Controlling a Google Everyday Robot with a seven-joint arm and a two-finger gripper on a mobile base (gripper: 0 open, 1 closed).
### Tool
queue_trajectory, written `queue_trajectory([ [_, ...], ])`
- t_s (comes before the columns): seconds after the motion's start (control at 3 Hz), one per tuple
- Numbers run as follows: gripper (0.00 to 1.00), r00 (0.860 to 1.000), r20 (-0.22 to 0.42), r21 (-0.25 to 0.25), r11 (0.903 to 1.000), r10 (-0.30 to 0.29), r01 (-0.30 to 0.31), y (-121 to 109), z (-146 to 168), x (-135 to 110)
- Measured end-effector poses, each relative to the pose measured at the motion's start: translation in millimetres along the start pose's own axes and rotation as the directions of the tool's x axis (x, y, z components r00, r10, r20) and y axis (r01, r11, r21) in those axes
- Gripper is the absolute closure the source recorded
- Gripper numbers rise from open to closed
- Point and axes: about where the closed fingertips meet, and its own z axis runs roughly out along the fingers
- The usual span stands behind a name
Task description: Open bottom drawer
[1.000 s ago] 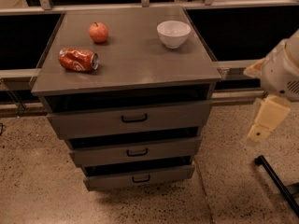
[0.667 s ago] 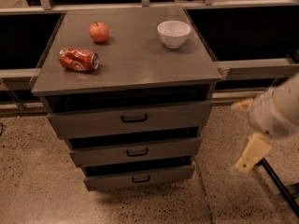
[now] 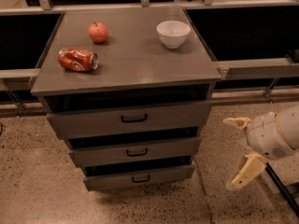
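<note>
Moved down and leftward since the earlier frames: gripper (image 3: 231, 154), at lower right of frame, level with the two lower drawers and well apart from them, over the speckled floor (image 3: 37, 181). Fingers (image 3: 246, 171) spread wide, holding nothing.

Bottom drawer (image 3: 107, 181), lower centre of frame: narrowest of three grey fronts, lowest in the stack, with a small black loop handle (image 3: 140, 178) at its centre and a dark gap above the front. Same place as before.

Directly above, middle drawer (image 3: 103, 155), wider; above that, top drawer (image 3: 93, 122), widest.

On the grey cabinet top (image 3: 135, 64): red apple (image 3: 98, 32) toward upper left, crushed red can (image 3: 77, 59) on its side near the left edge, white bowl (image 3: 173, 33) toward upper right, all well apart.
</note>
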Motion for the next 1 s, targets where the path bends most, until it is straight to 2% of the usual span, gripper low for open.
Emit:
queue_trajectory([
  [0.33, 0.00, 1.000, 0.029, 0.004, 0.9999, 0.010, -0.010, 8, 34, 11],
  [0.67, 0.00, 1.000, 0.017, 0.036, 0.9992, -0.021, 0.021, 8, 91, 33],
  [1.0, 0.00, 0.997, 0.072, 0.070, 0.9974, 0.007, -0.012, -4, 118, 72],
])
